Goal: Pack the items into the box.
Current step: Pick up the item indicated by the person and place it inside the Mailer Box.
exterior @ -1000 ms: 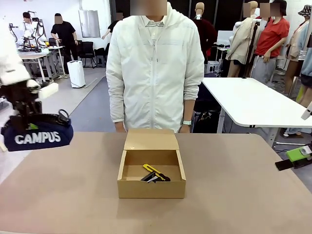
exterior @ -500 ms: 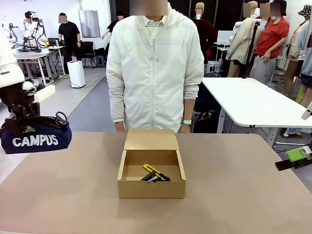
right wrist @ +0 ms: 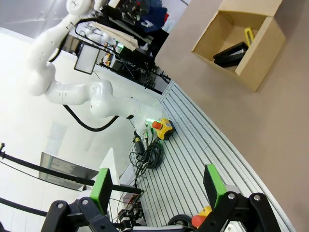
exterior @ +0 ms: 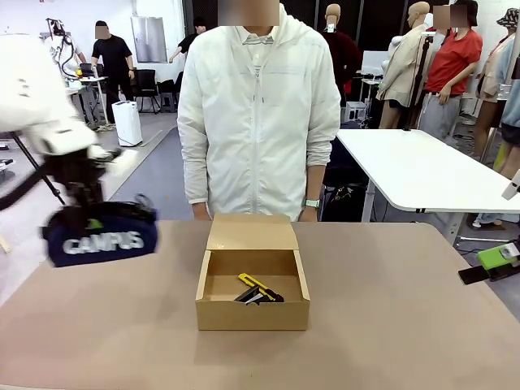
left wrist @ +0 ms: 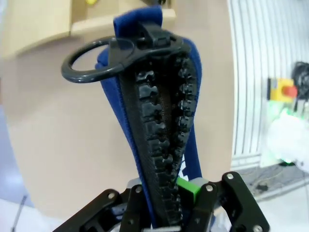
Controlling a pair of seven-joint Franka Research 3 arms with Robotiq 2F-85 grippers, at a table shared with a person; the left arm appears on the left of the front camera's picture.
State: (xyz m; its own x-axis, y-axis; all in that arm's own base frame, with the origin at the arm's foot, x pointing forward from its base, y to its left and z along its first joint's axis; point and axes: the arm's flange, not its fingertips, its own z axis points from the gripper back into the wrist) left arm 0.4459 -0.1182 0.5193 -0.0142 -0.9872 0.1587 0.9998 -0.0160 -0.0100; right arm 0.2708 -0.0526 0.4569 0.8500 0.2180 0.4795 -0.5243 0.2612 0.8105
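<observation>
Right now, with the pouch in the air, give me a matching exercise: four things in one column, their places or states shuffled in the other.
Things:
1. pencil pouch
2. utility knife
3. right gripper
4. flap lid

Places or states:
A. open, holding nothing
B. lying inside the box
C. clamped in the left gripper, above the table
D. swung open on the side of the person

Pairs: 1-C, 2-B, 3-A, 4-D

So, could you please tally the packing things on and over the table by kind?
pencil pouch: 1
stapler: 1
utility knife: 1
cardboard box: 1
Total: 4
</observation>
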